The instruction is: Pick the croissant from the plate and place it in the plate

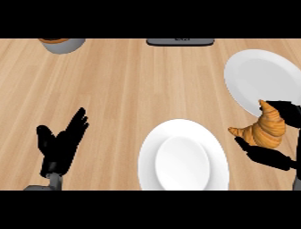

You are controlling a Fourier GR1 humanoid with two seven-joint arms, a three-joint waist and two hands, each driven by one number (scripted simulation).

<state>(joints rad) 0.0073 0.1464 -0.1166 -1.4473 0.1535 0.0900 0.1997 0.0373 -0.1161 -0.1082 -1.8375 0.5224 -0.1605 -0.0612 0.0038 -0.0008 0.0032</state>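
Gripping the croissant, the right hand has its fingers and thumb curled round the pastry, which sits in the grasp between the two plates. The far plate lies just beyond the croissant, its near rim overlapped by the croissant's tip. The near plate lies just left of the croissant. The left hand rests open, fingers straight and raised, well left of the near plate. The surface is a light wooden counter. A grey bowl and a dark object sit at its far edge.
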